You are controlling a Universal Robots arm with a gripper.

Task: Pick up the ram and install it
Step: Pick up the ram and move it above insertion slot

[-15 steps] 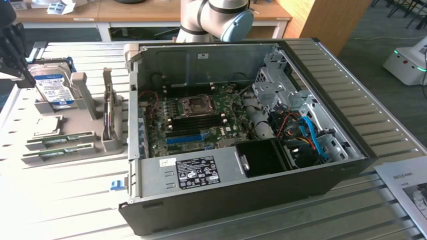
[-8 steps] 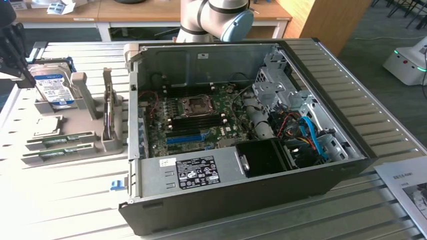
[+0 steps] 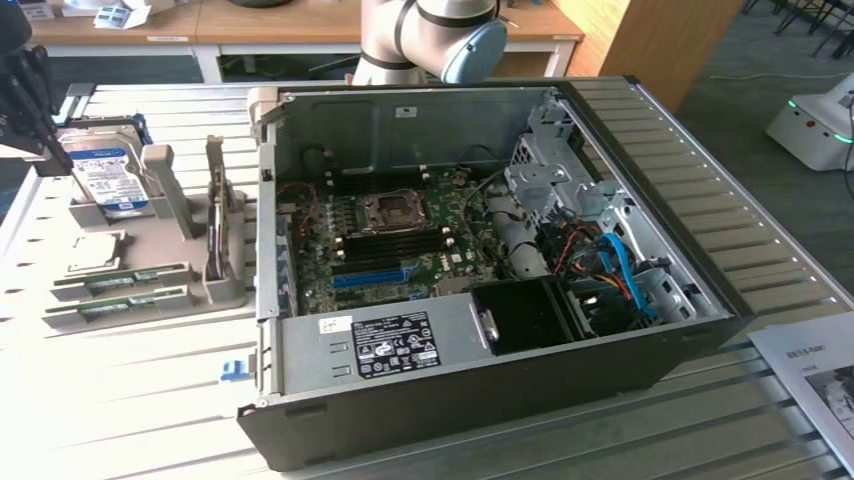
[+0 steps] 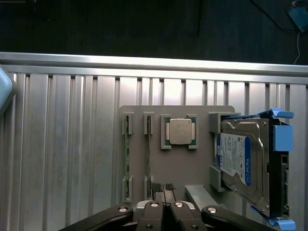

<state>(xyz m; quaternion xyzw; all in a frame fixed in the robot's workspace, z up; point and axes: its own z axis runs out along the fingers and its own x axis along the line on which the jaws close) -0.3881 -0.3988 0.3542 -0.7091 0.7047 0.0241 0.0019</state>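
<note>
Jaws are set almost pressed together with nothing between them; the gripper (image 4: 162,186) is positioned over the grey tray (image 4: 187,163). The open computer case (image 3: 534,400) is laid on its side so that the motherboard (image 3: 461,250) is exposed from above, as given by the exterior view. Fixture detail is given by the wrist view: the hard drive (image 4: 238,159) is cradled between posts, the processor (image 4: 179,131) is seated in corner blocks, and two ram sticks (image 4: 127,154) are stood on edge in end slots, untouched, presumably for top access.

The ram (image 4: 127,159) is green. The hard drive (image 4: 239,161) is silver with a blue-and-white label. The surface (image 4: 62,144) is silver with parallel ribs.
</note>
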